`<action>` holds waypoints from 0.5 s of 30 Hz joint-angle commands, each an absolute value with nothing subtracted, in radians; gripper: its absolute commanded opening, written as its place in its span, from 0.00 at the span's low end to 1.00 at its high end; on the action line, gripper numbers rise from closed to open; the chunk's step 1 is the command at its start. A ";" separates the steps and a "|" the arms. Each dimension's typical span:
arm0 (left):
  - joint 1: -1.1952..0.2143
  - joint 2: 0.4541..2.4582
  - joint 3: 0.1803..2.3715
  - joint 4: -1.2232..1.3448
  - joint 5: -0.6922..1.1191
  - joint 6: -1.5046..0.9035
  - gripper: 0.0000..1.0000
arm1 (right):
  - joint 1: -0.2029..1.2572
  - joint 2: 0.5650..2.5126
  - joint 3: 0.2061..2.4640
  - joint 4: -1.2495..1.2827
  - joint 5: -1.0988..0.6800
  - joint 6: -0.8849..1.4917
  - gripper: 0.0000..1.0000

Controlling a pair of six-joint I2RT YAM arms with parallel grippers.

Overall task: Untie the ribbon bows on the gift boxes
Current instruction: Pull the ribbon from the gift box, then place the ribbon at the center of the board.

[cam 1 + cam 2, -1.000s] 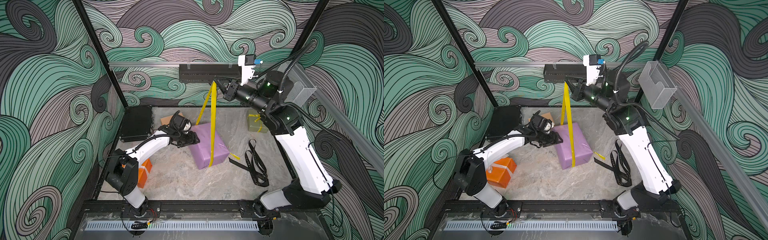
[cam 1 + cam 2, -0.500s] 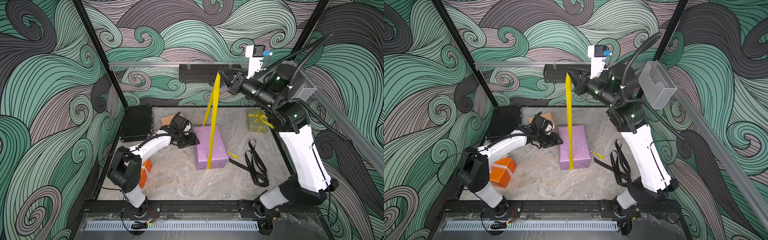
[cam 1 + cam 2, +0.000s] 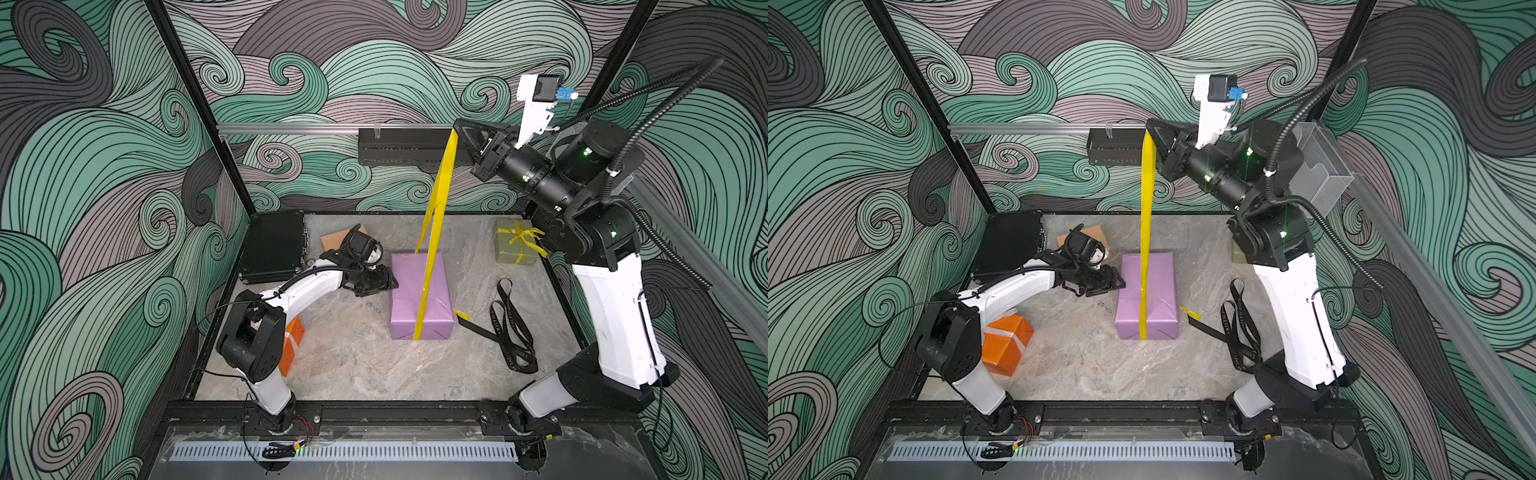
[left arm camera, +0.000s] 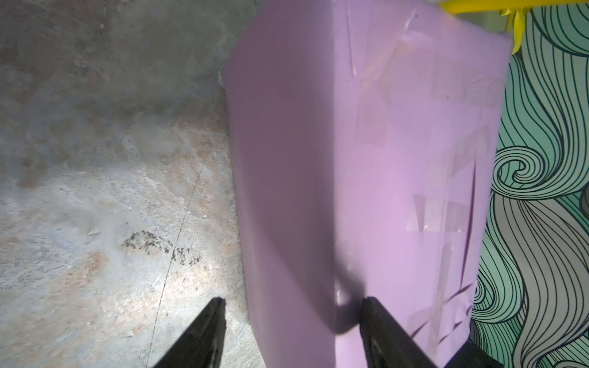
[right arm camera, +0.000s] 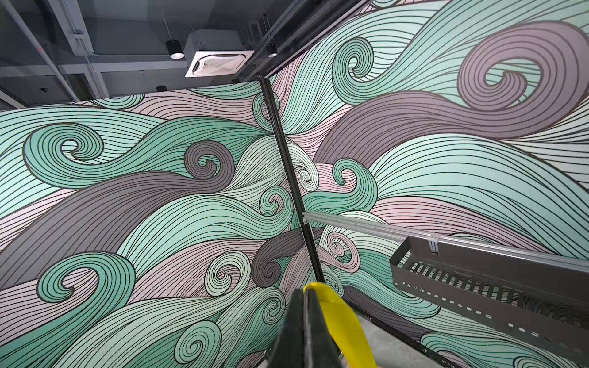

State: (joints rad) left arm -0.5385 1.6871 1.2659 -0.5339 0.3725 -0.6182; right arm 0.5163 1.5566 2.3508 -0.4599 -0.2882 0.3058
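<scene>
The right jaws, high toward 12 o'clock, pinch the yellow ribbon [image 3: 436, 208], drawn taut up off the purple box [image 3: 419, 291] at the centre of the worktop [image 3: 353, 365]. Its bow looks undone, though a band runs along the box top. The left jaws stand spread astride that box's 9 o'clock edge. A black ribbon [image 3: 511, 328] lies loose at 4 o'clock. The olive box [image 3: 505, 253] at 2 o'clock has its bow [image 3: 524, 237] tied, so work is left.

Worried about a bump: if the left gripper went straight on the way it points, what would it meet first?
The purple gift box, right ahead of the left gripper; one of its fingers seems against it.
</scene>
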 commanded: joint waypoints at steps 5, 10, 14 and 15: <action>-0.532 1.677 1.294 -0.565 0.373 -0.598 0.66 | 0.507 1.514 2.264 -0.439 -0.246 0.269 0.00; -0.531 1.630 1.277 -0.553 0.359 -0.588 0.66 | 0.505 1.401 2.025 -0.453 -0.098 0.251 0.00; -0.531 1.594 1.263 -0.535 0.352 -0.585 0.67 | 0.504 1.326 1.838 -0.453 -0.034 0.215 0.00; -0.531 1.591 1.261 -0.532 0.354 -0.585 0.67 | 0.504 1.312 1.810 -0.454 -0.031 0.211 0.00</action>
